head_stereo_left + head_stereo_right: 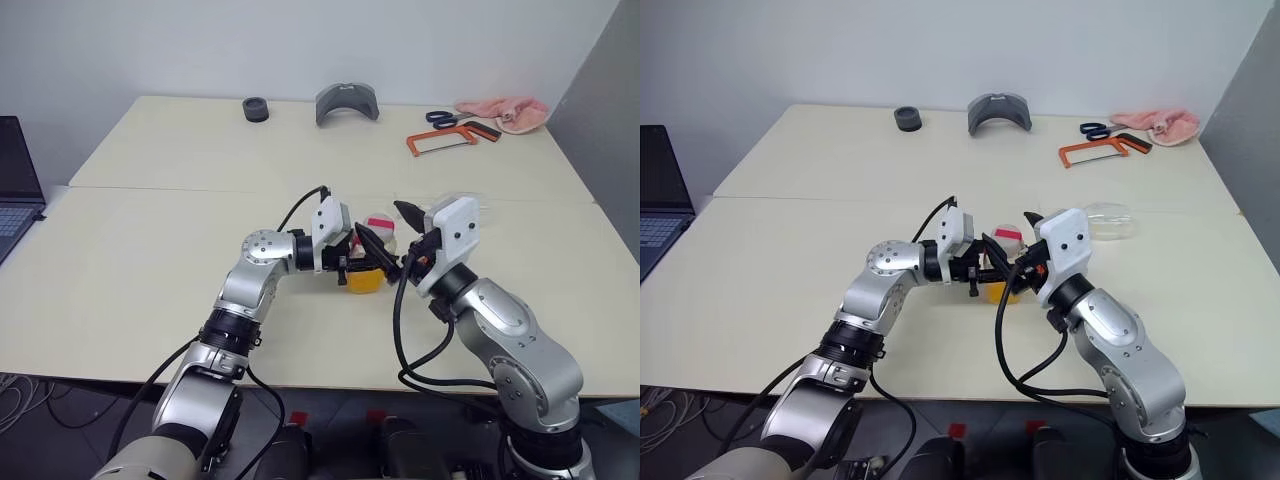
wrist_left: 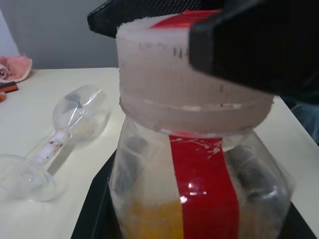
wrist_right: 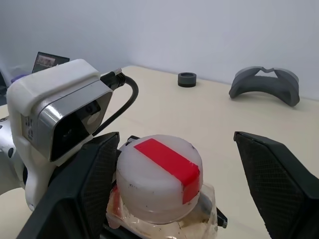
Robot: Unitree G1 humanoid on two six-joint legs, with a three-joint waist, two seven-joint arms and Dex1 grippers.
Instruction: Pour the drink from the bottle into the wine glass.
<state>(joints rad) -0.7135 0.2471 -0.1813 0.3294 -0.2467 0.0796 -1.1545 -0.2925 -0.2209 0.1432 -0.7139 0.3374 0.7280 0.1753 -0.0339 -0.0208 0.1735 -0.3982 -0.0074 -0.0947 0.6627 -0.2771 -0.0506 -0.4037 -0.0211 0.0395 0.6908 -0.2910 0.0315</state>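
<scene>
Uncapping was the step in hand, by our reading: our left gripper was clamped on the bottle, its drink low in the body. Our right gripper stood spread, fingers on either side of the white cap, not yet pinching. Beyond it the wine glass lay on its side on the table. Next, we judged, the fingers must close and twist; the glass needs righting.
</scene>
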